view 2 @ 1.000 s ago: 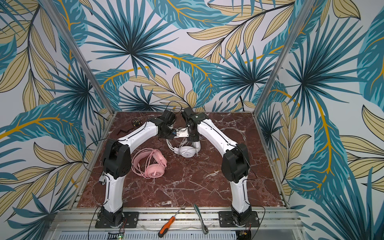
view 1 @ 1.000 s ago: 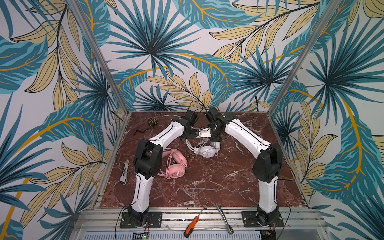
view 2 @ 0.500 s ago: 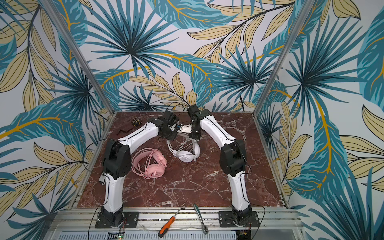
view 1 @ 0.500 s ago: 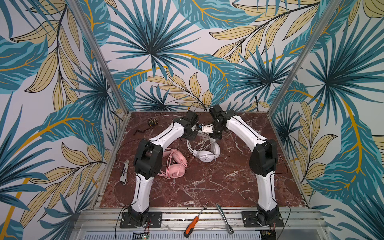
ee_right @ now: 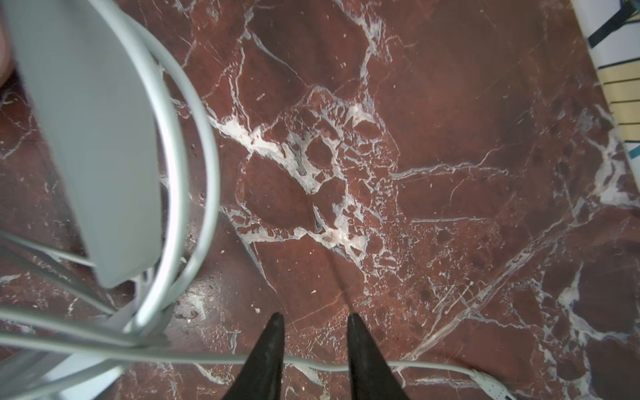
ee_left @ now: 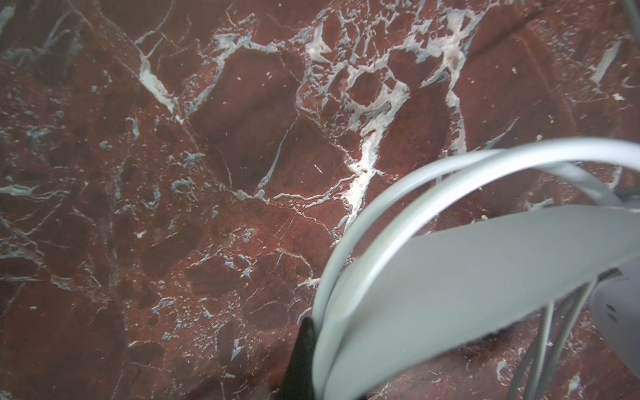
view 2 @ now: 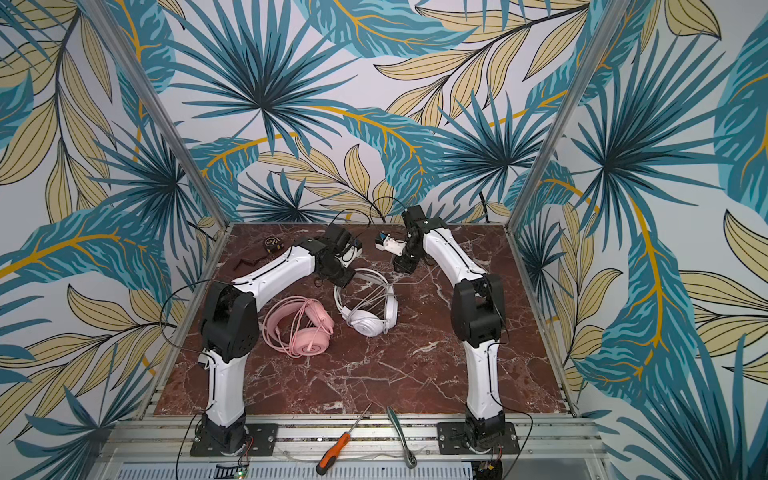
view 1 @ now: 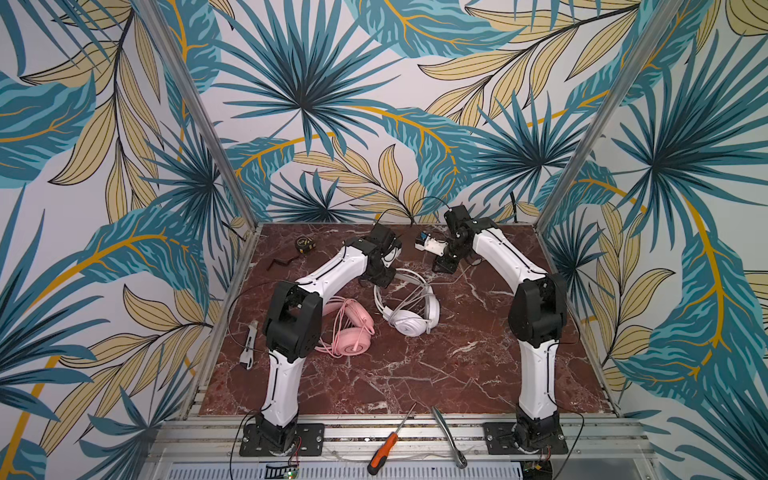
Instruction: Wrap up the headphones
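Your left fingers (ee_left: 300, 349) clamp the headband of the white headphones (view 1: 411, 324). Your right fingers (ee_right: 273, 336), partly open and empty, straddle the white cable (ee_right: 433, 364). The pink headphones (view 1: 353, 338) lie at the white pair's nine o'clock.

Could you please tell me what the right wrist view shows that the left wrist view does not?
Only the right wrist view: the right gripper, its black jaws apart, a ribbed connector on the thin white cable crossing behind them, and a strip of leaf-patterned wall.
Only the left wrist view: one black jaw of the left gripper pressed against the thin rails of the white over-ear headphones.
Both: those headphones' broad headband, cable strands and the red-brown marble tabletop.
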Action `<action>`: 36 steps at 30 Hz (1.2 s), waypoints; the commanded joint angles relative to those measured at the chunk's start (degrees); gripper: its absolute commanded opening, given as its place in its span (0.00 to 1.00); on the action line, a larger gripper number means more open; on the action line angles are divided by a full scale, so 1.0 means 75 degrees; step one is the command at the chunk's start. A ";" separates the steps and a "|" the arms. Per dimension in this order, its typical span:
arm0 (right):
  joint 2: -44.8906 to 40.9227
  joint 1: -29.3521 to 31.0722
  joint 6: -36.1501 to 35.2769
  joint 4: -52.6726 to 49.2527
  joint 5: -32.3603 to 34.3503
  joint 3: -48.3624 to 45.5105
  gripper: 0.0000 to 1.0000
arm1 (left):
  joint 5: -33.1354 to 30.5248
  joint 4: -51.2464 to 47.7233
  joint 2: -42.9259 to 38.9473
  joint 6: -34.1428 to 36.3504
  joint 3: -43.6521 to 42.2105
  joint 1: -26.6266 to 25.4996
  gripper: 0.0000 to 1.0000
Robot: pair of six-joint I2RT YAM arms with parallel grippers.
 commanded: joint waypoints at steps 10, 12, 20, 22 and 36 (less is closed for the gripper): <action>-0.0320 -0.0313 -0.0163 0.2083 -0.0420 -0.2261 0.46 | 0.0976 0.0040 -0.0712 0.0090 -0.0133 0.0116 0.00; -0.0293 -0.0318 -0.0145 0.2134 -0.0388 -0.2390 0.46 | 0.1067 0.0034 -0.0757 0.0071 -0.0144 0.0149 0.00; -0.0972 -0.0905 0.0946 0.2826 -0.1202 -0.2827 0.46 | 0.1104 0.0011 -0.0835 0.0109 -0.0308 0.0186 0.00; -0.1434 -0.1047 0.0974 0.3016 -0.1315 -0.3137 0.46 | 0.1110 0.0006 -0.0835 0.0115 -0.0356 0.0186 0.00; -0.3093 -0.1181 -0.0293 0.4264 -0.1955 -0.5609 0.58 | 0.1243 -0.0007 -0.0819 -0.0084 -0.0440 0.0238 0.00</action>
